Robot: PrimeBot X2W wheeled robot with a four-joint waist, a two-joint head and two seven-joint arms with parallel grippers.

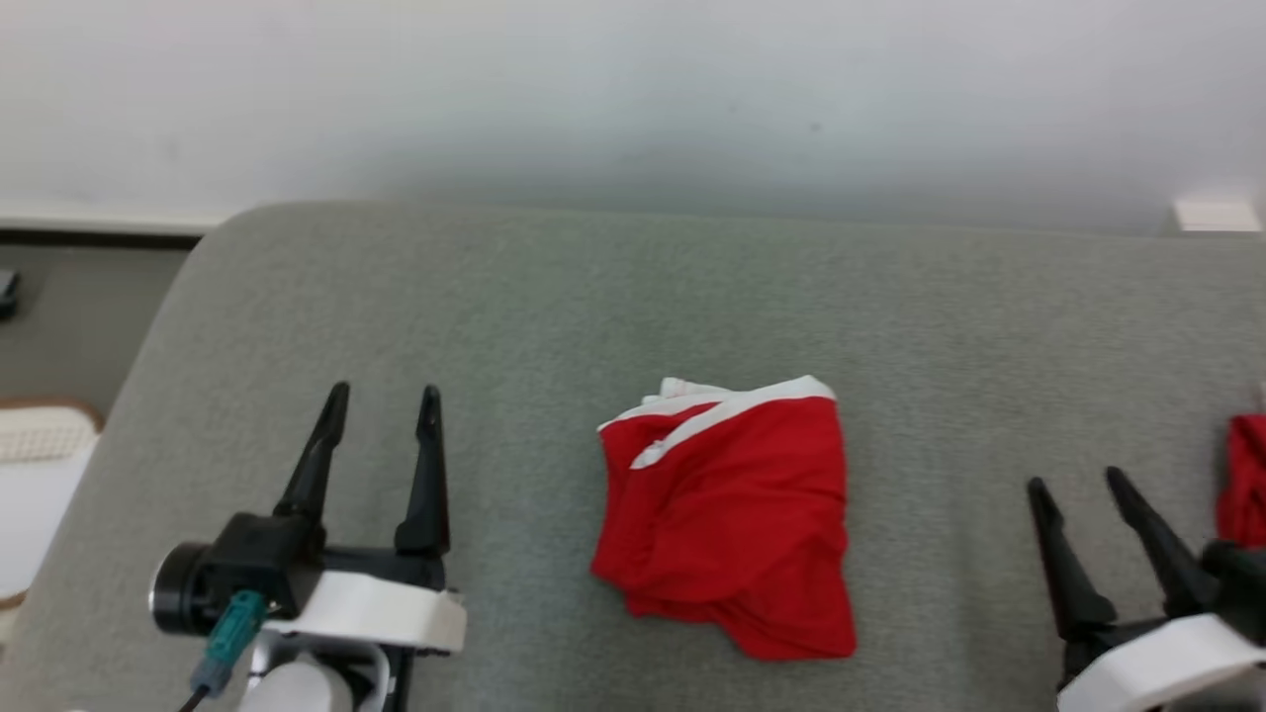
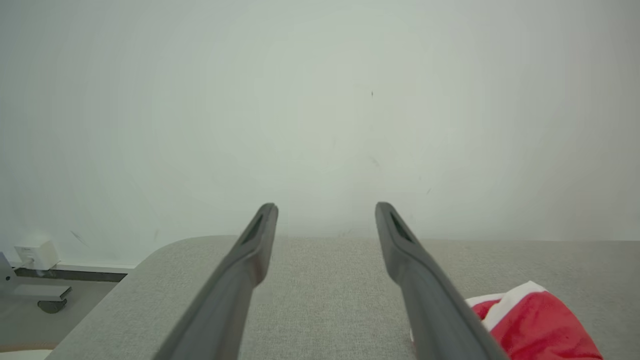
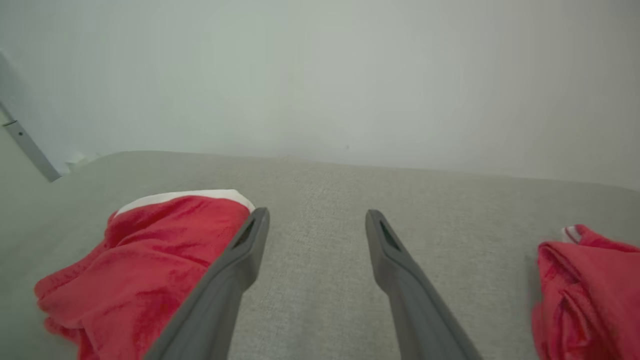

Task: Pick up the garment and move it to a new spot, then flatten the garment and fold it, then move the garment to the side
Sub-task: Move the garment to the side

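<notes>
The red, white-trimmed cloth garment (image 1: 727, 514) lies roughly folded between the left end effector (image 1: 384, 391) and right end effector (image 1: 1076, 478), both spread empty, so seemingly only moving it aside remains.

I saw bare cushion (image 1: 554, 297) around the garment (image 1: 727, 514), with clear lanes at its 9 toward my left gripper (image 1: 384, 390) and at its 3 toward my right gripper (image 1: 1076, 480). A second red cloth (image 1: 1244, 480) crowded the right gripper's 3 o'clock. The wall (image 1: 633, 89) closed off 12.
</notes>
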